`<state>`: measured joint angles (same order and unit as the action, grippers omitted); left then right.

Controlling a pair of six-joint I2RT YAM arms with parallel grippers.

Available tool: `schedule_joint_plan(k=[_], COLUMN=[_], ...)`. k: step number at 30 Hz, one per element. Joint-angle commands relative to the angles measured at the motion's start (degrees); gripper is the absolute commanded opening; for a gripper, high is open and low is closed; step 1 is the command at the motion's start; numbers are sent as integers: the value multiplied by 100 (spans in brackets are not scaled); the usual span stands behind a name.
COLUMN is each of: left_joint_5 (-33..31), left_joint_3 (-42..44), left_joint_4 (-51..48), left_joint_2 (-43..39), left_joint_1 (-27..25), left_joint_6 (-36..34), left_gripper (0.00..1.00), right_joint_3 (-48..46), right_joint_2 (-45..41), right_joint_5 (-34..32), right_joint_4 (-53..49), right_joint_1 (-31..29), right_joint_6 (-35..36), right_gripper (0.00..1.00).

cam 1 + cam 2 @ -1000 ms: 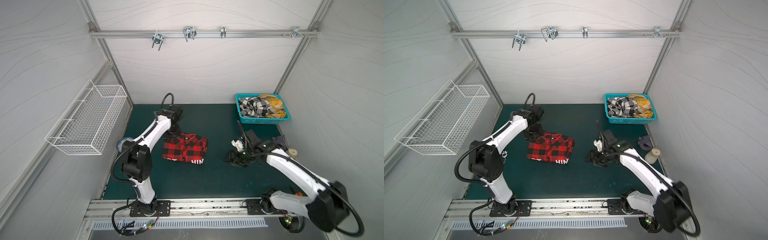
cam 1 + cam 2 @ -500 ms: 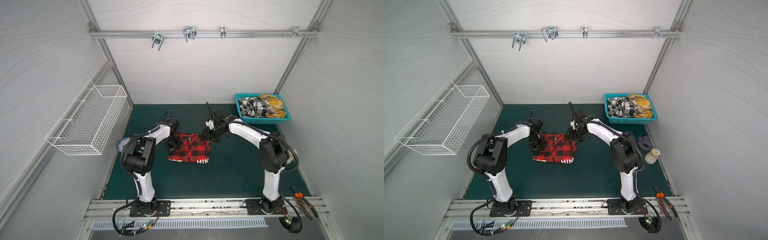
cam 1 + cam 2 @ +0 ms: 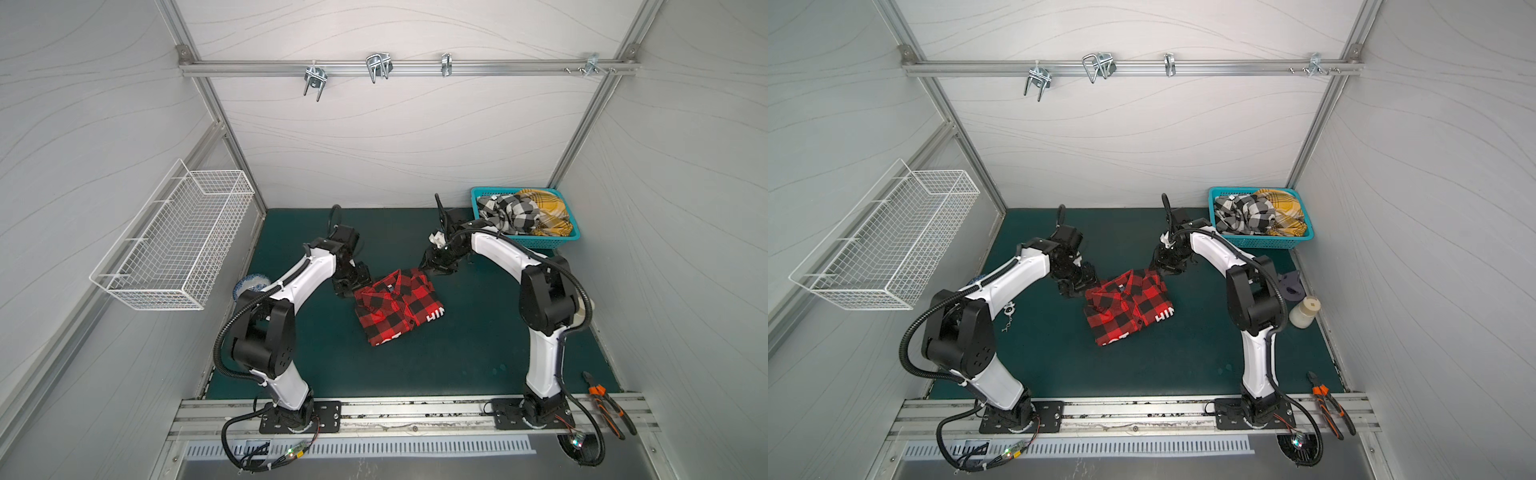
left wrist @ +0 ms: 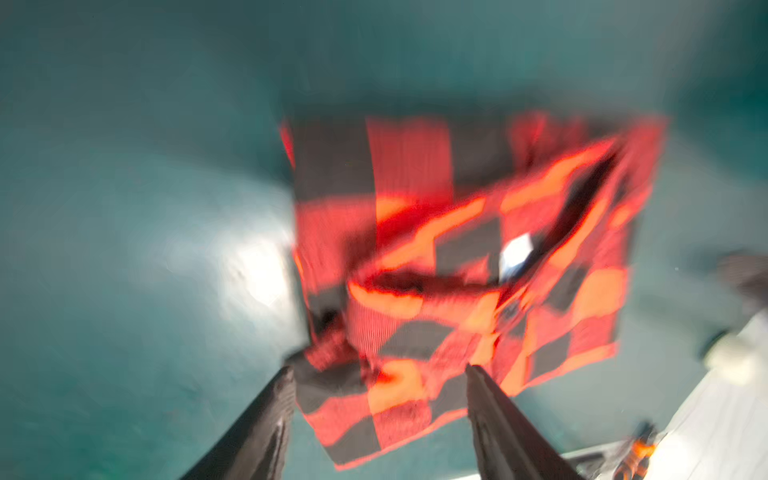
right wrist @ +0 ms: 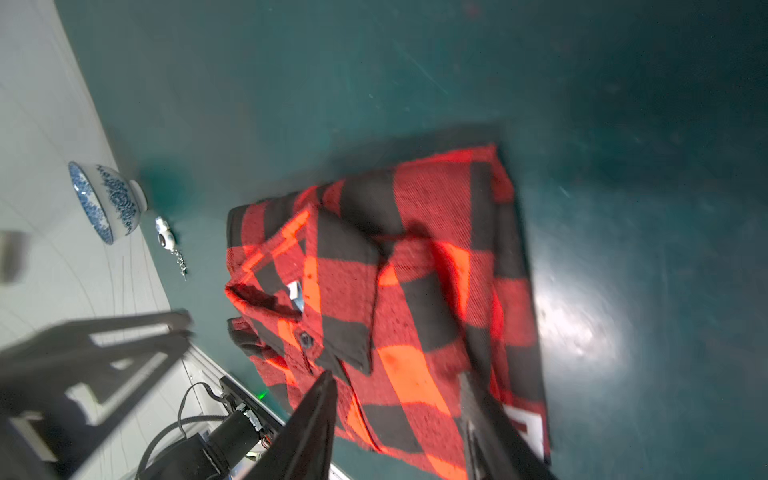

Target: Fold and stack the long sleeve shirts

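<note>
Folded red-and-black shirt (image 3: 399, 307) lies flat mid-mat (image 3: 457, 353), a gripper at each far corner
Far-left corner: left gripper (image 3: 347, 286), jaws spread, wrist view blurred; far-right corner: right gripper (image 3: 432, 266), jaws spread; black-and-white shirt (image 3: 509, 212) and yellow shirt (image 3: 544, 208) heaped in teal basket (image 3: 536, 242), far right

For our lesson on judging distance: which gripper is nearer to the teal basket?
Right. The right gripper is at the red shirt's corner facing the teal basket; the left gripper is at the shirt's opposite side, farther from the basket.
</note>
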<state>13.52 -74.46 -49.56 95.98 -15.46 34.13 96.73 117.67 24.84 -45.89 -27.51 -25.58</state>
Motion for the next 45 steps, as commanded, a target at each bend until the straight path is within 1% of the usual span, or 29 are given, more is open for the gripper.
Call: schedule_joint_plan(k=[1,3,7,11,14,17,20,22,24,25,27,29,31,33,35,37,41,43,45], left_joint_5=[101,107,225,236,288,266,252,235,238,242,234,239,271,296,315,395,510,523,416], left_joint_3=[-277,-470,-564,-671,-718,-757,-833,-908,-943,-948,-919,-833,-782,-785,-848,-893,-946,-944,-989], left_joint_4=[-267,-377,-273,-285,-273,-254,-262,-316,-352,-386,-415,-373,-336,-319,-352,-353,-362,-376,-535], left_joint_2=[393,649,1019,1382,1480,1422,1423,1507,1607,1655,1697,1655,1609,1604,1627,1630,1538,1490,1488], left_joint_1=[-11,-1,0,8,8,8,8,9,8,8,8,8,9,8,8,8,0,-9,-18], left_joint_6=[-255,-324,-360,-424,-438,-425,-468,-510,-546,-563,-573,-557,-557,-565,-574,-573,-557,-565,-565], left_gripper=[70,67,64,61,55,47,41,40,41,44,48,48,45,40,34,31,30,26,44], right_joint_3=[384,650,1041,1027,917,801,765,742,656,601,533,427,329,277,232,145,-33,-145,-244], right_joint_2=[465,716,1106,1269,1330,1285,1250,1233,1222,1228,1266,1271,1243,1219,1137,966,584,396,273], right_joint_5=[251,255,231,224,275,337,342,387,467,519,556,565,630,647,643,636,618,611,617], right_joint_4=[-286,-388,-587,-557,-464,-301,-238,-188,-87,-17,19,76,185,238,259,328,410,480,536], right_joint_1=[-66,-86,-91,-136,-158,-185,-193,-194,-185,-169,-151,-150,-149,-144,-150,-150,-157,-159,-164], right_joint_6=[241,294,363,376,350,308,287,256,206,179,151,150,130,120,105,63,14,-5,-34], right_gripper=[49,49,47,47,43,34,28,25,24,24,29,31,30,26,19,10,9,8,9])
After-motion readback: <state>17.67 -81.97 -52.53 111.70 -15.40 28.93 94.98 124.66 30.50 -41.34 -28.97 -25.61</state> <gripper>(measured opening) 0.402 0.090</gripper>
